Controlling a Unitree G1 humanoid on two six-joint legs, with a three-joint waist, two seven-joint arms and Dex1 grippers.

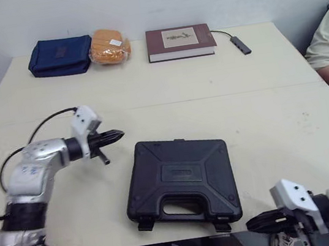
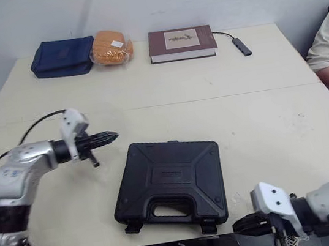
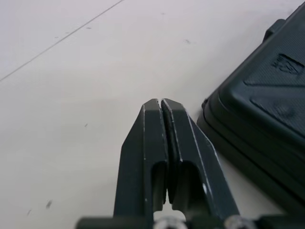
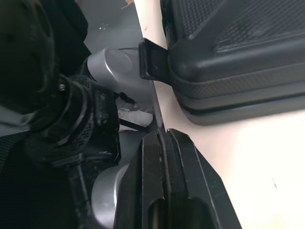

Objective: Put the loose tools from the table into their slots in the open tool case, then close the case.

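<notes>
The black tool case [image 1: 182,182] lies flat on the pale surface [image 1: 243,111], close to the near edge. Its lid is down. The carry handle [image 1: 183,208] and two small latches [image 1: 146,225] are on its 6 o'clock side, the side that faces me.

My left jaws are pressed together with nothing in them. They hang just above the surface at about 10 o'clock from the case, near it but not touching. My right jaws are pressed together too, and empty. They are down by the edge of the surface, at about 5 o'clock from the case, just beside the right latch [image 4: 155,59].

I think the case is hard plastic. It looks stiff, with a bumpy lid, so it should not bend or slip much. If the tools are inside, it is probably a bit heavy, so it should stay put when I push on it.

The latches stick out from the edge, so I think they are not snapped shut yet. They are thin little flaps. I would not pinch them. I would push each one up flat with my closed tips, and press the lid down with the other arm.

Far off lie a book at 12 o'clock and a blue pouch [image 1: 60,55] at about 11 o'clock.
</notes>
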